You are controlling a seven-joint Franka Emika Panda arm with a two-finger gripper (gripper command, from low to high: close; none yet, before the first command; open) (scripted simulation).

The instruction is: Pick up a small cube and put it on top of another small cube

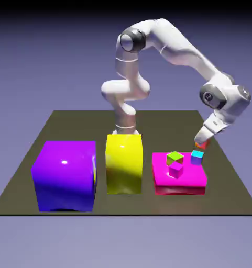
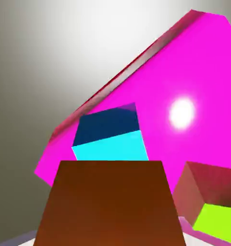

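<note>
The dark worktop (image 1: 217,172) carries, in the exterior view, a big purple block (image 1: 65,175) at the left, a tall yellow block (image 1: 123,163) in the middle and a flat magenta slab (image 1: 180,180) at the right. On the slab lie a tiny green cube (image 1: 174,156) just behind a tiny magenta cube (image 1: 175,170), and a tiny cyan-blue cube (image 1: 196,157) near the slab's far right corner. The white arm (image 1: 175,44) reaches down to that corner. Its end effector (image 1: 202,142) is clamped on the tiny orange-yellow cube (image 1: 201,143), which hangs just above the cyan-blue cube, seemingly apart from it. In the hand view the orange cube fills the lower middle, hiding the fingertips, with the cyan-blue cube just beyond.
</note>
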